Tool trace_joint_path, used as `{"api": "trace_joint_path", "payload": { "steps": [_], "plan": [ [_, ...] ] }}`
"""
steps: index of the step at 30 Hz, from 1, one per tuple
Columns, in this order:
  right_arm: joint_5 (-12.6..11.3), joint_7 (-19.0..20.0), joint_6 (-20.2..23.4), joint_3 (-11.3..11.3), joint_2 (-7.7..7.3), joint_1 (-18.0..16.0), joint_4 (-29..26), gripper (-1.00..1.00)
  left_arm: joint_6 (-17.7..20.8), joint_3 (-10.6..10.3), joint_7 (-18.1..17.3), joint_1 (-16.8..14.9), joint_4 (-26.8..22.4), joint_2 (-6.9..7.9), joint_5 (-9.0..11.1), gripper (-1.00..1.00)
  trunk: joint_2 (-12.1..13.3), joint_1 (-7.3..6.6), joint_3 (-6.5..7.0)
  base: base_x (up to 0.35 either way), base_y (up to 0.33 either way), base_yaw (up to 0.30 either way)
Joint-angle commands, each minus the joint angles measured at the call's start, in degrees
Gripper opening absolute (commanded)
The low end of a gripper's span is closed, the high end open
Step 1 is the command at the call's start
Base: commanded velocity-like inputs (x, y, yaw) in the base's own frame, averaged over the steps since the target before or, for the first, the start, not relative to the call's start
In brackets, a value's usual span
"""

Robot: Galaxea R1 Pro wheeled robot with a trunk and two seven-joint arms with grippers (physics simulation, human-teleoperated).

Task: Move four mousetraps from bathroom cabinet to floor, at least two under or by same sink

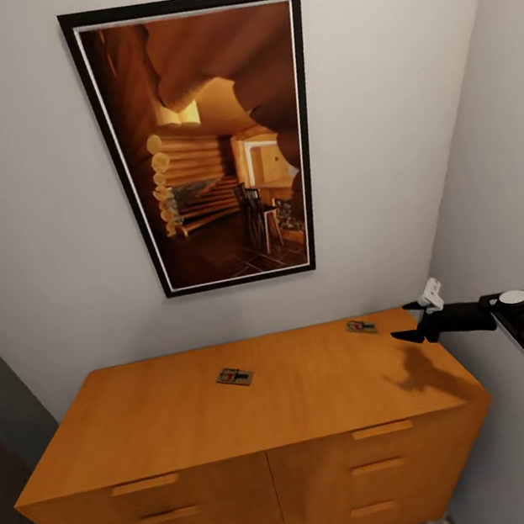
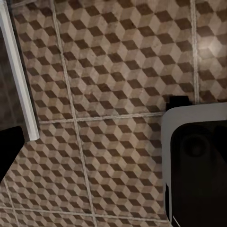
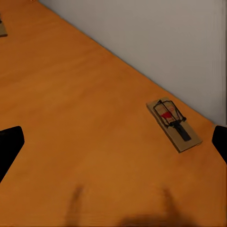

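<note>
The orange-brown cabinet [image 1: 196,426] stands against the wall under a picture. Two mousetraps lie flat on its top, one near the middle [image 1: 234,376] and one toward the back right [image 1: 361,326]. My right gripper [image 1: 416,317] hovers open over the cabinet's right end, just right of that second trap. In the right wrist view this mousetrap [image 3: 173,124] lies on the cabinet top [image 3: 85,118] ahead of the open right gripper [image 3: 118,142], closer to one finger and near the wall. The left gripper [image 2: 116,149] hangs over the cube-patterned bathroom floor [image 2: 113,71], with one dark finger [image 2: 9,146] showing and nothing held.
A framed picture [image 1: 208,143] hangs above the cabinet. A grey side wall [image 1: 503,170] closes in on the right. A dark panel [image 1: 2,442] stands to the cabinet's left. In the left wrist view a white rail [image 2: 19,71] and my base [image 2: 198,165] lie over the tiles.
</note>
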Motion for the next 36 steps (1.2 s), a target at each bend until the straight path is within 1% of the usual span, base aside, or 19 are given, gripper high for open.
{"api": "trace_joint_path", "payload": {
  "steps": [1,4,7,11,19,22,36],
  "plan": [
    [0.1,0.1,0.4,0.1,-0.03,0.0,-0.1,1.0,-0.2,-0.5,0.0,-0.1,0.2,-0.03,0.5,1.0,-0.1,0.05,-0.13,0.164,0.0,0.0],
    [0.1,0.1,0.4,0.1,-0.03,0.0,-0.1,1.0,1.2,-0.5,0.1,-0.1,0.2,-0.03,0.5,1.0,-0.1,0.05,-0.13,0.102,0.0,0.0],
    [0.1,0.1,0.4,0.1,0.01,0.0,-0.1,1.0,4.6,-0.5,0.0,-0.1,0.2,-0.1,0.5,1.0,-0.1,0.05,-0.13,0.037,0.0,0.0],
    [0.1,0.1,0.4,0.1,0.05,0.0,-0.1,1.0,7.0,-0.5,-0.1,0.4,0.2,-0.28,0.5,1.0,-0.1,0.05,-0.13,0.012,0.0,0.0],
    [0.0,0.2,0.2,0.2,0.06,-0.1,-0.1,1.0,7.8,-0.5,-0.2,3.0,0.2,-0.41,0.6,1.0,-0.1,0.05,-0.13,0.002,0.0,0.0],
    [0.0,0.5,-0.7,0.2,0.06,0.0,-0.1,1.0,7.9,-0.5,-0.2,3.6,0.2,-0.42,0.5,1.0,-0.1,0.05,-0.13,0.0,0.0,0.0],
    [0.0,0.5,-1.1,0.1,0.04,0.0,0.5,1.0,7.8,-0.5,-0.2,4.0,0.2,-0.44,0.5,1.0,-0.1,0.05,-0.13,0.0,0.0,0.0]
  ]
}}
